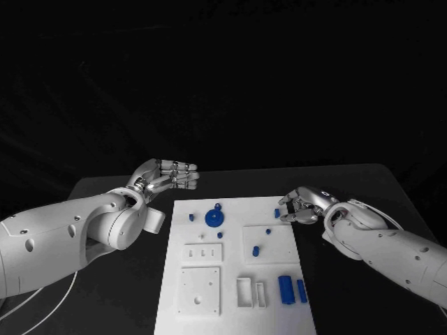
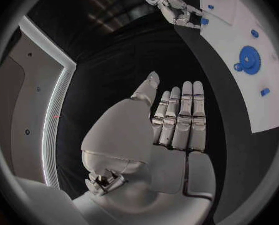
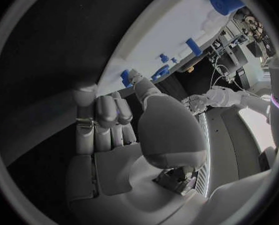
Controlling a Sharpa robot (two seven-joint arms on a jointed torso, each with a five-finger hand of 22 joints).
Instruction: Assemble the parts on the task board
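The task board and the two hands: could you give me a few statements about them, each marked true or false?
1. The left hand hovers off the task board, over the black table. True.
2. The left hand holds the blue gear. False: the gear lies on the board; that hand holds nothing, fingers straight.
3. The right hand is at the board's right edge, fingertips at a small blue part. True.
4. The two blue cylinders lie at the board's far end. False: they lie near its near end.

White task board [image 1: 205,293], blue parts [image 1: 214,218]
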